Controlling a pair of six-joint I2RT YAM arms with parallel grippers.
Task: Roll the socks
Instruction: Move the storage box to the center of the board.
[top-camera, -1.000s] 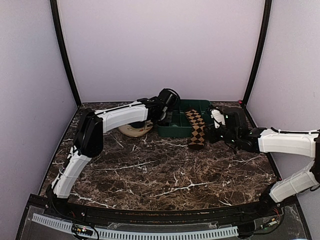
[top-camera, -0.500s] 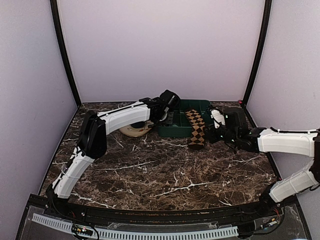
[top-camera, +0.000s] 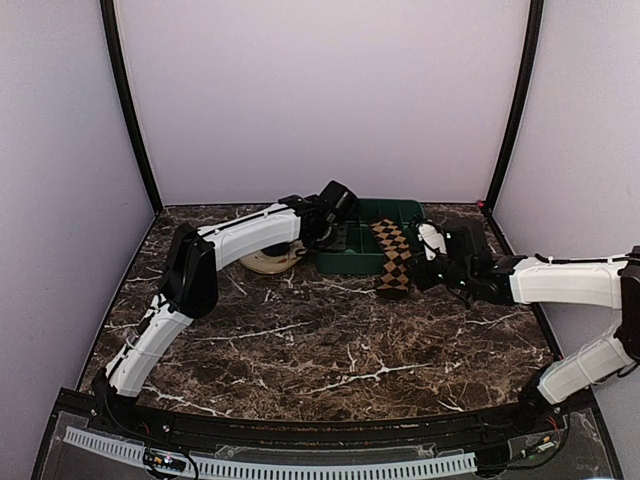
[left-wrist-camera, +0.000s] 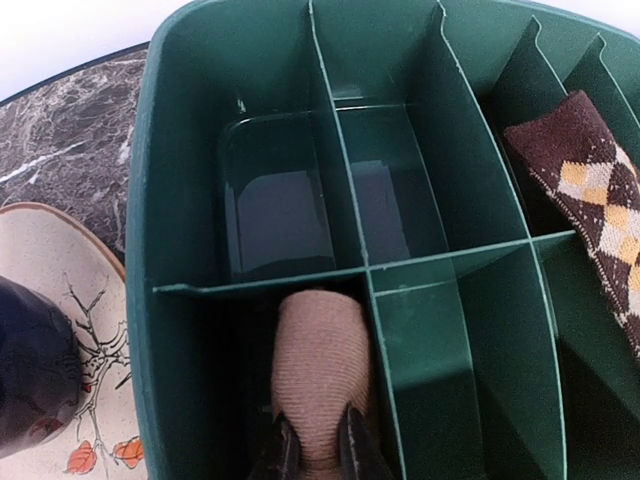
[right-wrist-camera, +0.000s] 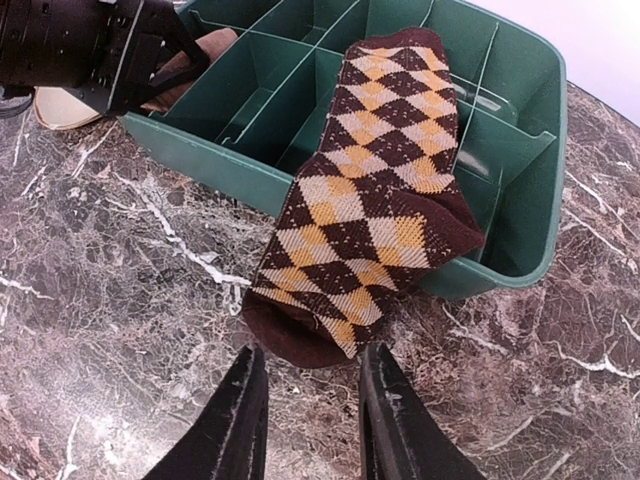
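— Where's the tan sock (left-wrist-camera: 322, 365)?

— In the green tray (left-wrist-camera: 160, 200) at the far side of the table (right-wrist-camera: 100, 300). It sits bunched in the near cell at the tray's left end, just this side of the cross divider.

— Is anything holding it?

— Yes, the left gripper (left-wrist-camera: 320, 450). Its two fingers are pinched close together on the sock's near end, with fabric bulging out beyond them.

— And the argyle sock (right-wrist-camera: 370, 200)?

— It lies flat and unrolled towards the tray's right end. The far part rests across the dividers, the middle hangs over the tray's near wall, and the dark brown end lies on the table.

— What about the right gripper (right-wrist-camera: 311, 368)?

— It is well above the table, near that end of the sock. Its jaws stand well apart with nothing between them. From its wrist camera the fingertips look close to either side of the sock's edge. I cannot tell whether they touch it.

— Anything else around?

— A cream plate (left-wrist-camera: 60, 300) with a branch and orange leaves painted on it, just left of the tray.
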